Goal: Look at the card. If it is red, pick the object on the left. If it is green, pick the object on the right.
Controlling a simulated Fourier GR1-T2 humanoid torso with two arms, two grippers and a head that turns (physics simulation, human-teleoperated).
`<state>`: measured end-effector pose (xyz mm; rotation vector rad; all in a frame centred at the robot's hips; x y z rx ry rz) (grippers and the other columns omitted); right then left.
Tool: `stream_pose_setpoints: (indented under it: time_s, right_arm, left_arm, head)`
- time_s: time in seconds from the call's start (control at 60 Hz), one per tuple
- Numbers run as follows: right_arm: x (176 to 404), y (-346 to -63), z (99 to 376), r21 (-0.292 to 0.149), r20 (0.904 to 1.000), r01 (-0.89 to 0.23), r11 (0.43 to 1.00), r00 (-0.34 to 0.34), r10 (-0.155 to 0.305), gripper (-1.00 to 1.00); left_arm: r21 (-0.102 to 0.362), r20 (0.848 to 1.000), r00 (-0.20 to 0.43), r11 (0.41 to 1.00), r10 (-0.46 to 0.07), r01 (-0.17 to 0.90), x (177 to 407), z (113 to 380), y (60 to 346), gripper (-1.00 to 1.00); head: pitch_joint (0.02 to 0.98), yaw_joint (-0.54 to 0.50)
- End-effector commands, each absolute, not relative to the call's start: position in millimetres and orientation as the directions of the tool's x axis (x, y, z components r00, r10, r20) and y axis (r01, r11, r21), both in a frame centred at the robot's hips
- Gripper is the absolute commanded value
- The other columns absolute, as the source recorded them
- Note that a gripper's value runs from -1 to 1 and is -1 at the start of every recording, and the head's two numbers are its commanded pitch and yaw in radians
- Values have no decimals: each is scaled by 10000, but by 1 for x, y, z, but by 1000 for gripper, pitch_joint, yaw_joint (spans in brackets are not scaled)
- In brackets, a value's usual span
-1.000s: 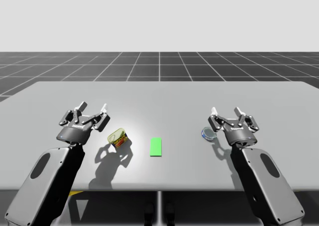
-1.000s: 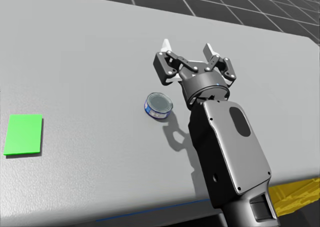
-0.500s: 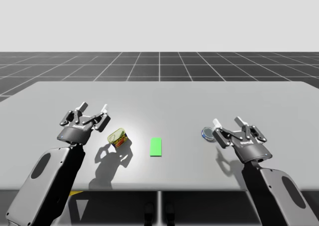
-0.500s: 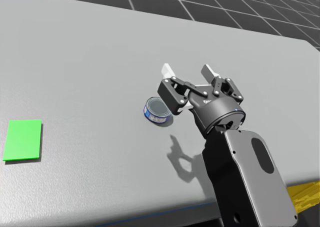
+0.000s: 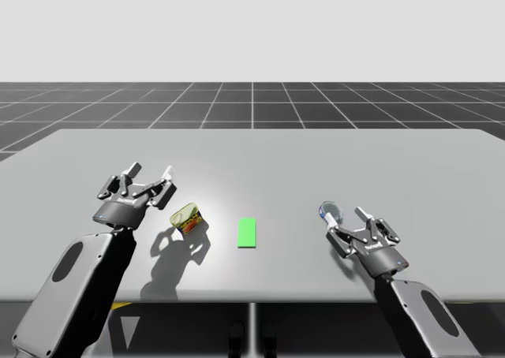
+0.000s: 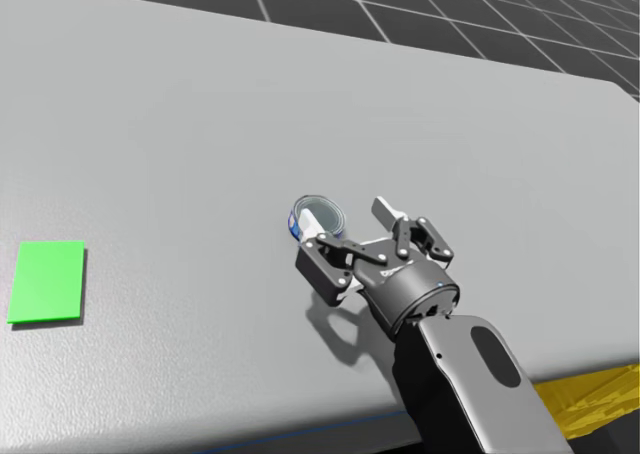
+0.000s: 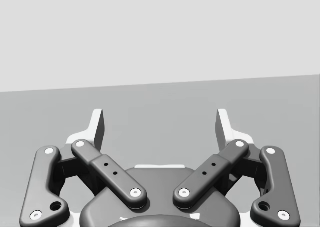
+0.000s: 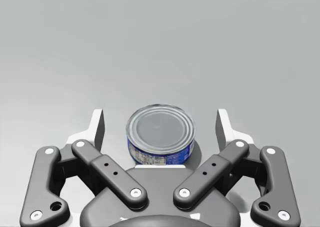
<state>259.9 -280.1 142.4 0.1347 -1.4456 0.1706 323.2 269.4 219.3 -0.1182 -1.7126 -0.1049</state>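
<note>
Finds green card (image 5: 248, 233) flat at mid-table (image 5: 316, 161), an upright can (image 5: 186, 218) with a red-and-yellow label just to its left, and a low round blue can (image 8: 160, 134) upright well to its right. Records right gripper (image 8: 160, 122) spread wide with the blue can between its fingers, apparently untouched, and left gripper (image 7: 160, 124) equally wide, holding nothing, near the red-and-yellow can. Notes print on both labels, none legible.

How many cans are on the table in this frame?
2. An upright can stands between my left gripper and the green card. A short blue can stands between my right gripper's open fingers, touching neither. None seems hidden.
</note>
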Motion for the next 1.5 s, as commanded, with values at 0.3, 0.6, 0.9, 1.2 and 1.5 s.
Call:
stream_pose_setpoints:
  time_s: [0.3,0.6,0.9,1.2,1.5]
  right_arm:
    - [286,-270,117,-620,9812,-2026,9773,1670,969,-1000]
    - [301,-268,110,-913,9722,-1892,9777,1957,1287,-1000]
    - [298,-268,104,-1333,9663,-1282,9827,2036,1577,1000]
    - [296,-269,101,-1141,9614,-1444,9829,2332,1458,1000]
    - [295,-268,99,-1111,9637,-1473,9828,2258,1428,1000]
  left_arm:
    - [25,9894,-1439,9899,181,1416,323,219,268,-1000]
    - [12,9889,-1475,9898,200,1423,322,220,268,-1000]
    - [6,9887,-1484,9895,211,1444,322,221,269,-1000]
    - [29,9892,-1455,9893,185,1458,322,220,267,-1000]
    - [37,9895,-1435,9893,175,1461,322,219,266,-1000]
  head:
    - [833,-398]
    - [838,-393]
    - [833,-395]
    - [687,-384]
    - [490,-409]
